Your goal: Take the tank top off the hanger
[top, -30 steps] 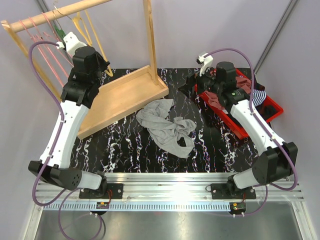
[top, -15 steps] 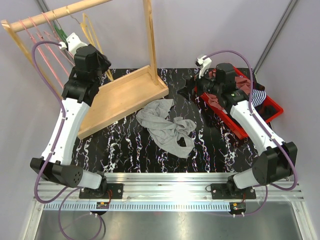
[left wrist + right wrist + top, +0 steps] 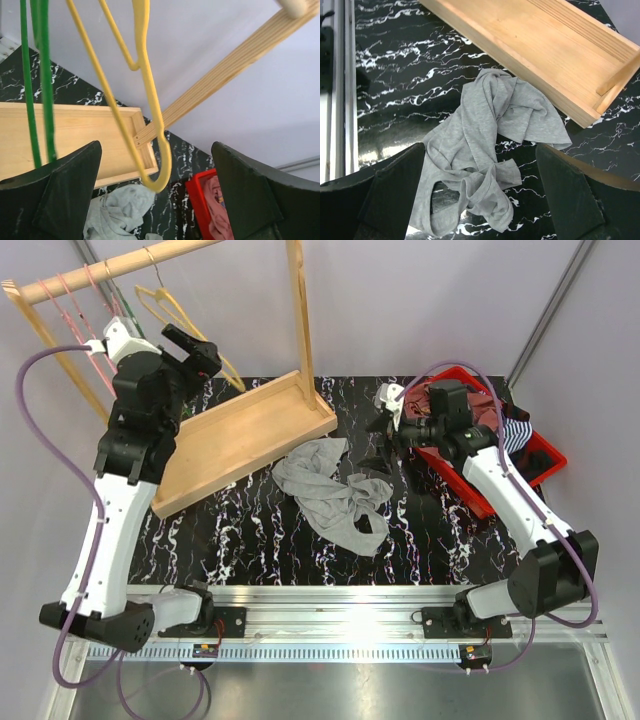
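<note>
The grey tank top (image 3: 335,495) lies crumpled on the black marbled table, off any hanger. The bare yellow hanger (image 3: 170,302) hangs from the wooden rail (image 3: 120,262). My left gripper (image 3: 195,348) is open just beside the hanger's lower end. In the left wrist view the yellow hanger (image 3: 150,100) dangles in front of the open left gripper (image 3: 157,200), touching neither finger. My right gripper (image 3: 378,440) is open by the tank top's right edge. The right wrist view looks down on the tank top (image 3: 485,145) below the open right gripper (image 3: 480,200).
The rack's wooden base (image 3: 240,435) sits at the table's back left, with its upright post (image 3: 298,310) behind. Pink hangers (image 3: 75,305) and a green hanger (image 3: 37,75) share the rail. A red bin (image 3: 530,455) of clothes stands at the back right.
My left gripper went from shut to open, letting go of the yellow hanger, and the arm swung up and to the left. The right gripper shifted toward the tank top.
</note>
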You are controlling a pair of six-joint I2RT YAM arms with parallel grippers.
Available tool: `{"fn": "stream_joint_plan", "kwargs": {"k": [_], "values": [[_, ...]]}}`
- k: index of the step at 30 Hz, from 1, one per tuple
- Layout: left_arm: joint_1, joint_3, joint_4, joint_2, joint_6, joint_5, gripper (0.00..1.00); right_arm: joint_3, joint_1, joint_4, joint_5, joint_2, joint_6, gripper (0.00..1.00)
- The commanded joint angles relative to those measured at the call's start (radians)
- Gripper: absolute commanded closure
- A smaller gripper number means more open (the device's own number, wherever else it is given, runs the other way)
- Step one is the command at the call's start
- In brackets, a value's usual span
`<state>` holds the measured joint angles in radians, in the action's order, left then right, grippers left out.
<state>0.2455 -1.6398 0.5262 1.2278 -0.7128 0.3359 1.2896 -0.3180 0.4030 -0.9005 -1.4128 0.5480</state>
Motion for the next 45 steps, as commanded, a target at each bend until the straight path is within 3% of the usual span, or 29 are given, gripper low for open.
{"fn": "stream_joint_plan", "kwargs": {"k": [1, 2, 6, 13, 18, 30, 33, 37, 38, 40, 41, 43, 45], "values": [[-0.005, 0.011, -0.014, -0.057, -0.013, -0.055, 0.04, -0.004, -0.003, 0.046, -0.087, 0.018, 0.153, 0.00], [-0.006, 0.017, -0.009, -0.077, -0.013, -0.061, 0.03, -0.007, -0.004, 0.074, -0.103, 0.014, 0.182, 0.00], [-0.005, 0.055, 0.006, -0.135, -0.001, -0.084, 0.02, -0.035, -0.024, 0.252, -0.199, -0.024, 0.574, 0.00], [-0.005, 0.155, -0.008, -0.246, 0.064, -0.126, 0.01, -0.050, -0.182, 0.362, -0.003, -0.158, 0.894, 0.00], [-0.005, 0.261, -0.080, -0.378, 0.124, -0.150, 0.01, -0.081, -0.298, 0.272, 0.181, -0.268, 0.885, 0.00], [-0.006, 0.420, -0.063, -0.606, 0.223, -0.175, 0.01, -0.041, -0.385, 0.115, 0.385, -0.465, 0.710, 0.04], [-0.005, 0.452, -0.060, -0.646, 0.230, -0.172, 0.01, -0.039, -0.391, 0.122, 0.406, -0.486, 0.687, 0.17], [-0.005, 0.491, -0.069, -0.689, 0.231, -0.161, 0.01, -0.030, -0.391, 0.155, 0.419, -0.489, 0.633, 0.45], [-0.005, 0.500, -0.072, -0.694, 0.234, -0.161, 0.01, -0.023, -0.391, 0.163, 0.422, -0.489, 0.623, 0.59], [-0.005, 0.509, -0.078, -0.708, 0.239, -0.163, 0.01, -0.018, -0.389, 0.178, 0.431, -0.482, 0.580, 0.77], [-0.005, 0.514, -0.083, -0.712, 0.245, -0.164, 0.01, -0.006, -0.386, 0.184, 0.433, -0.477, 0.563, 0.90], [-0.005, 0.515, -0.084, -0.720, 0.256, -0.172, 0.01, 0.011, -0.360, 0.203, 0.419, -0.456, 0.485, 0.99], [-0.006, 0.517, -0.088, -0.720, 0.276, -0.179, 0.01, 0.042, -0.325, 0.203, 0.369, -0.408, 0.377, 1.00]]}}
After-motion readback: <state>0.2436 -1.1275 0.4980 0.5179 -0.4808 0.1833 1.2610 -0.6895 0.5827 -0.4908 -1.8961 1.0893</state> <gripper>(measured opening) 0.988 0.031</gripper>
